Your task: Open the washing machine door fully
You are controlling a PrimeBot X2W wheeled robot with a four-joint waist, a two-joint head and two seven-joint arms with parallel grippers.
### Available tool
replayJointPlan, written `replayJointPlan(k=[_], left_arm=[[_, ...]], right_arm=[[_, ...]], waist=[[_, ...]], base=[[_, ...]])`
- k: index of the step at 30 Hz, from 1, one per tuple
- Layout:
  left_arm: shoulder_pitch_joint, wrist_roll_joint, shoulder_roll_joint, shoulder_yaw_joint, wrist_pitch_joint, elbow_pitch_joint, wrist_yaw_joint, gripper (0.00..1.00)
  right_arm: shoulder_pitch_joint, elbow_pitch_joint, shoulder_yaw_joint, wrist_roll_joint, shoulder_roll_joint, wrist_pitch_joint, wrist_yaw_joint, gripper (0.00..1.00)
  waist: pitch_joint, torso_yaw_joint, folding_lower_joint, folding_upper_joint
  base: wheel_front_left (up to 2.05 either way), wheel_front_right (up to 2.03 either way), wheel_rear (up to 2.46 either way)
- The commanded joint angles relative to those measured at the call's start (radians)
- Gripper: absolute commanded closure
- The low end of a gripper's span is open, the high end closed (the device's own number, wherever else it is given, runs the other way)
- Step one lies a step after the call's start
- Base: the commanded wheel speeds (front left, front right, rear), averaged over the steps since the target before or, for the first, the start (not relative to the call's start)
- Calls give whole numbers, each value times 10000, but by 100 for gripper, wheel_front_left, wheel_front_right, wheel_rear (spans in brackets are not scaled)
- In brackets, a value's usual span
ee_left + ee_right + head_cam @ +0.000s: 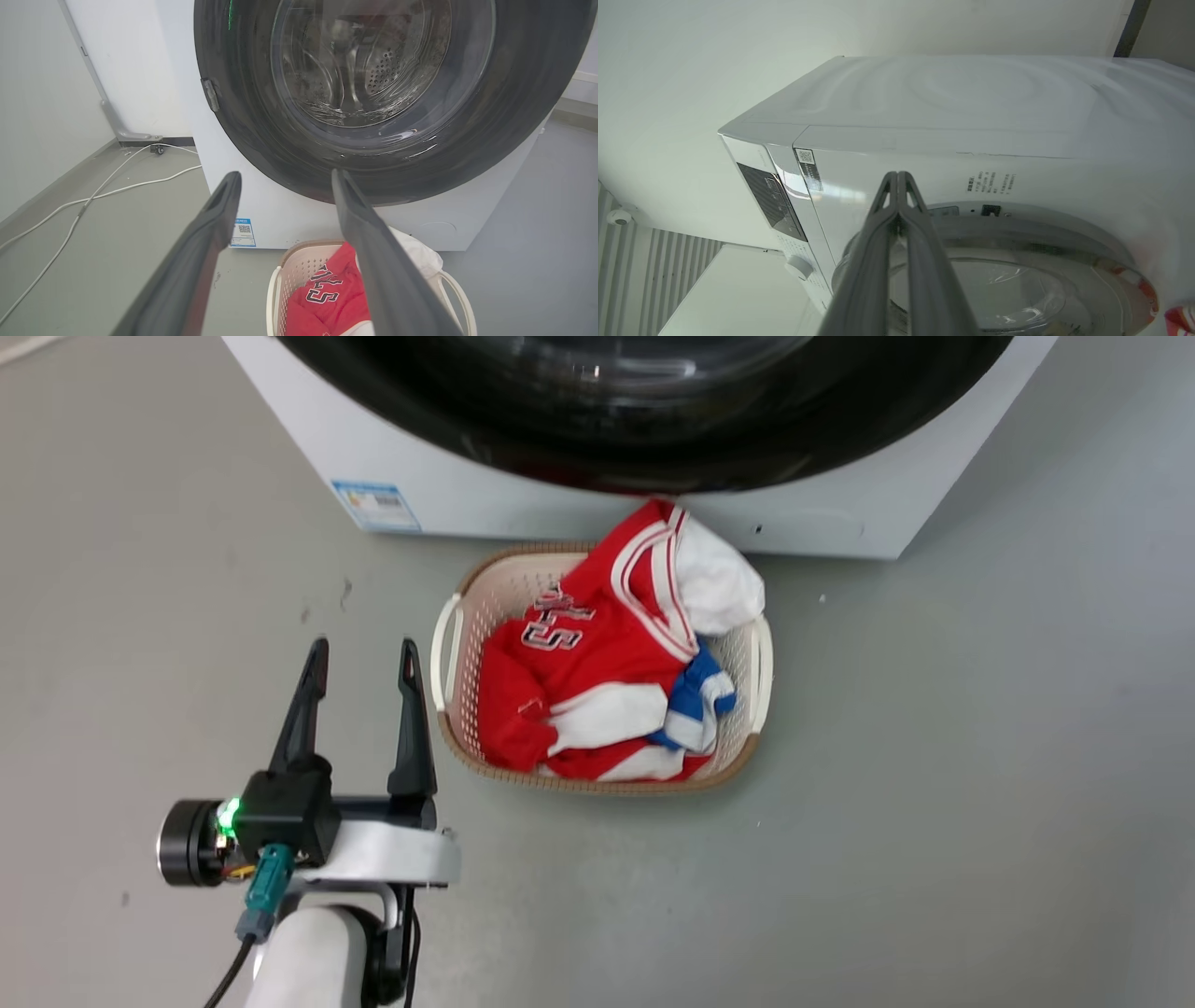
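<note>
The opening has hardly begun, as far as can be judged. The washing machine [840,513] stands on the floor [934,803] at its far edge, close to the wall. Its door [653,439], the big black disc with the glass bowl, stands ajar, off the white front. In the left wrist view the dark ring stands out from the front at its right side, with a small metal piece on its left rim, and the steel drum shows only through the glass. The left hand [364,649] hangs low over bare floor, just beside the laundry basket [448,644] that holds a red jersey [597,653]. Its two fingers are spread apart with nothing between them, and it is well short of the door. The right hand [897,175] is up high with its fingers pressed together and empty. They point at the machine's front near the upper rim of the door, below the control panel. Whether the tips touch the rim cannot be told. Most is left to do: catch the door's edge and swing it all the way round on its hinge. The basket sits right under the door's lower rim, so the swing may pass close above it.
</note>
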Motion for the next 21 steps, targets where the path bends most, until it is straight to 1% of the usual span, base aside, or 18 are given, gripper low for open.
replayJointPlan(k=[1, 5, 9, 12, 16, 21], left_arm=[[-216, 13, -16, -21, -28, -62, -8, 0], [-626, 41, -16, -84, -28, -161, -41, 0], [-932, 61, -15, -120, -28, -210, -89, 0], [-1083, 34, -15, -156, -28, -255, -44, 0], [-1213, -51, -16, -234, -28, -264, 20, 0], [-1235, -152, -15, -303, -28, -235, 57, 0]], right_arm=[[-468, 222, 159, -89, -213, 112, 4, 100], [-1860, 948, 902, -334, -878, 681, 4, 100], [-3016, 1347, 1531, -570, -1354, 1068, 4, 100], [-3667, 1453, 2040, -718, -1501, 1444, 4, 100], [-4166, 1475, 2703, -985, -1640, 1915, 4, 100], [-4580, 1732, 3413, -1353, -1642, 2097, 4, 100]], waist=[[708, 179, -2, 0], [1374, 292, -2, 0], [1833, 437, -2, 0], [2063, 523, -2, 0], [2205, 608, -2, 0], [2296, 672, -2, 0]], base=[[0, 0, 0], [0, 0, 0], [0, 0, 0], [0, 0, 0], [0, 0, 0], [0, 0, 0]])
